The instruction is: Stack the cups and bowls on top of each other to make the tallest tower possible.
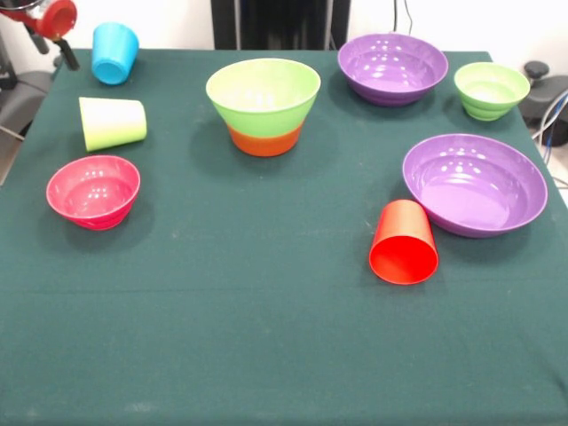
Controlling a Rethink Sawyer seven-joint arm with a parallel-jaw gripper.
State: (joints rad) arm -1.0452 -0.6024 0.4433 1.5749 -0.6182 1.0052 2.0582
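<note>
a: the tower (264,108) sits mid-counter toward the far side, a wide lime-green bowl nested in an orange base. what goes next?

b: i'd judge the pink bowl (93,191), upright near the one edge. lower it level and centred so the rim seats.

a: and the gripper?

b: its black fingers show, with red arm parts, at a top corner; i can't tell its state. the red cup (404,242) lies tipped beside a purple bowl (475,184).

One front camera looks down at a slant across the whole green desk (266,355), toward the black pedestal (280,22) at top centre.
</note>
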